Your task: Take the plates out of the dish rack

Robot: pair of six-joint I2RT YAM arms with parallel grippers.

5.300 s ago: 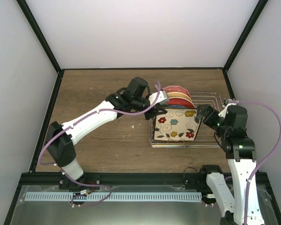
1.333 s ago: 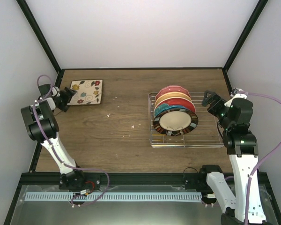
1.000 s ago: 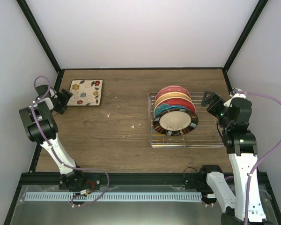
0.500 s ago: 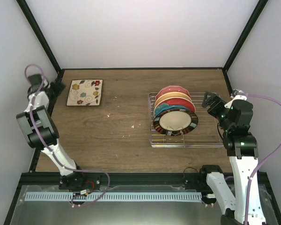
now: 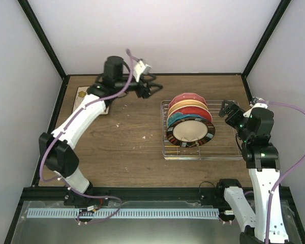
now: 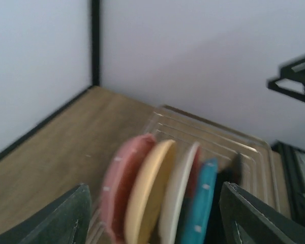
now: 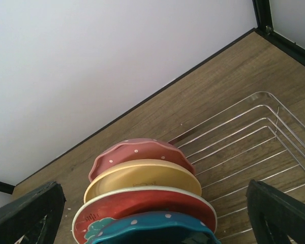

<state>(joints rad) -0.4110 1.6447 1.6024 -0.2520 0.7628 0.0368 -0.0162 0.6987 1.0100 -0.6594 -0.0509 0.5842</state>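
The dish rack (image 5: 226,147) sits right of centre with several plates standing on edge in it: pink-red scalloped (image 5: 189,96) at the back, then orange-yellow (image 5: 191,105), red (image 5: 199,113), teal polka-dot (image 5: 177,120) and, in front, cream with a dark striped rim (image 5: 190,131). The square floral plate (image 5: 82,95) lies flat at the far left, partly under my left arm. My left gripper (image 5: 156,89) hovers open just left of the rack's back corner. Its blurred wrist view shows the plate edges (image 6: 150,193) ahead between the fingers (image 6: 56,218). My right gripper (image 5: 223,108) hangs open over the rack's right side, facing the plates (image 7: 142,175).
Bare rack wires (image 7: 244,137) stretch to the right of the plates. Black frame posts and pale walls close the table on three sides. Bare wood (image 5: 122,142) lies between the square plate and the rack.
My left arm has swung from the far-left corner across to the rack, leaving the square plate flat on the table. Its jaws have widened somewhat. The right arm has barely moved.
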